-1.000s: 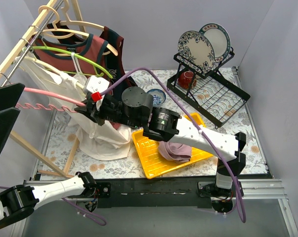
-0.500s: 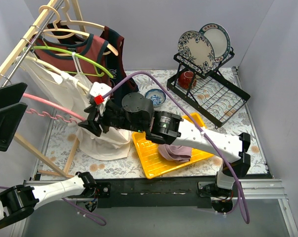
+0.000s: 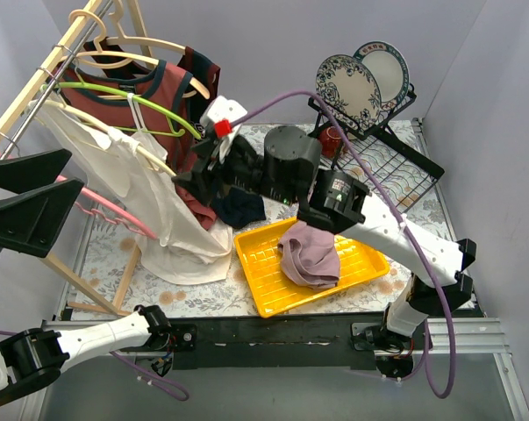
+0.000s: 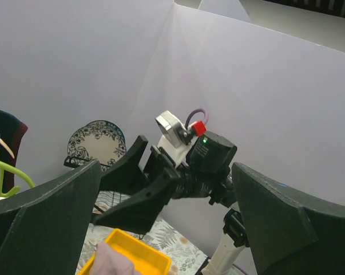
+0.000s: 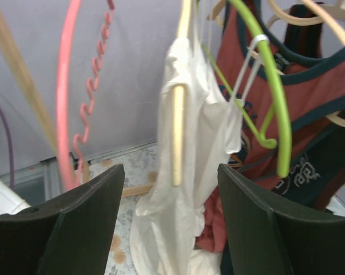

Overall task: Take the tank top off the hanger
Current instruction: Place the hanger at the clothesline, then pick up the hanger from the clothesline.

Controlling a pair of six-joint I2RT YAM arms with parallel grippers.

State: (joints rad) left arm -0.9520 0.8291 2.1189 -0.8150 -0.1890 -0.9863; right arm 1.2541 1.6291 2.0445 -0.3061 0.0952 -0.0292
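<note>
Tabletop (image 3: 435,232) in floral print, pale walls (image 3: 273,53)

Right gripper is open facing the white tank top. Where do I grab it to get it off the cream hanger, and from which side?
Probably the bunched shoulder fabric of the white tank top, beside the cream hanger arm. Come straight in with the right gripper, jaws open. That arm slopes down to a bare free end, so cloth pinched there can slide off.
</note>
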